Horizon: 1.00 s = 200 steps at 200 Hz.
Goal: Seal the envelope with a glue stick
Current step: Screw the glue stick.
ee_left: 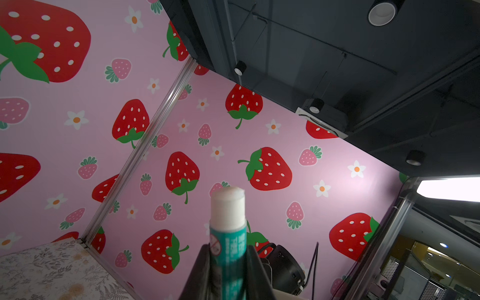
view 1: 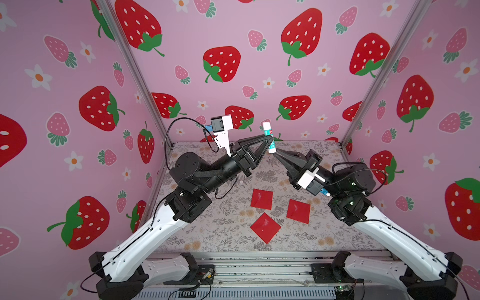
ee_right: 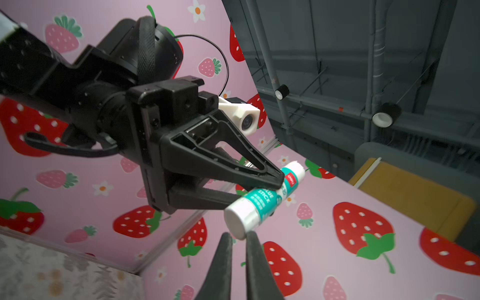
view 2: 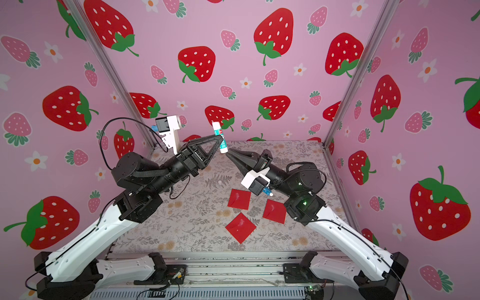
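- While the left gripper (view 1: 270, 142) pinches the glue stick (view 1: 267, 132) at mid-body, the stick hangs above the table (view 1: 207, 228), well clear of the red envelopes (view 1: 261, 198).
- Its long axis stands near upright, white tip upward, base toward the right gripper (view 1: 277, 155).
- The right gripper, jaws nearly closed, is right at that base; contact cannot be told.
- Judged: the tip likely must turn downward before gluing.

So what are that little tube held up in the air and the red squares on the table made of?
The glue stick looks like smooth white plastic, faintly shiny, wrapped in a teal printed label. Its top end is probably matte, waxy white glue. The three red envelopes look like thin paper or card: flat, sharp-edged, with pale scuffs catching light.
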Motion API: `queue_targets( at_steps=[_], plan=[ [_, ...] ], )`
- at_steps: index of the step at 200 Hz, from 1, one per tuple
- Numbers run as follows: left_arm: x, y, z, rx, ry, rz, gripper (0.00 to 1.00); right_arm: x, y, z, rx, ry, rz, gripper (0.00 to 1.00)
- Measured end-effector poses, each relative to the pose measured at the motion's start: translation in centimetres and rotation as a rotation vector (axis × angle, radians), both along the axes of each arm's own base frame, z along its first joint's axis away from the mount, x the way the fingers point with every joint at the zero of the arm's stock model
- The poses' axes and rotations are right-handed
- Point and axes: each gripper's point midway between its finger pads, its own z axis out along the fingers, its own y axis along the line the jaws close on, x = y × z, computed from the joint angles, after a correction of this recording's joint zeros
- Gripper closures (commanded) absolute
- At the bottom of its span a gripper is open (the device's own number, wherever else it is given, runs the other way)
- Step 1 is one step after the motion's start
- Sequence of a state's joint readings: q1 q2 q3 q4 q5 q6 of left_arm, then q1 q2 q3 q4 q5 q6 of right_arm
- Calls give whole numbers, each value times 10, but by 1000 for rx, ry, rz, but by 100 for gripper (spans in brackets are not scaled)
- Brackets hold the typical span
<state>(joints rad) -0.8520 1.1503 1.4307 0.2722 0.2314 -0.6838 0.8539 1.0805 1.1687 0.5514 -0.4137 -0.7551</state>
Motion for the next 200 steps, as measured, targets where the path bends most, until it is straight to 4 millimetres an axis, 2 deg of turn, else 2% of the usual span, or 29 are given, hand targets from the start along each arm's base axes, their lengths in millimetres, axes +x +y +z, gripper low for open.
queue_targets(
  at_steps=[19,42,77,100,116,141,200],
  plan=[
    [2,0,-1,0,7,7,100,4,-2,-2,24,77,3,61],
    [3,0,-2,2,5,12,100,15,-20,3,151,371,35,53],
    [3,0,-2,5,-1,14,100,15,-55,17,427,846,230,51],
    [3,0,-1,8,-9,18,100,14,-60,21,562,1106,420,49],
    [3,0,-1,10,-16,22,100,14,-57,24,615,1225,542,49],
    [3,0,-2,14,-20,25,100,19,-41,20,639,1355,681,49],
    [2,1,2,3,-33,30,100,26,-7,8,588,1497,844,51]
  ],
)
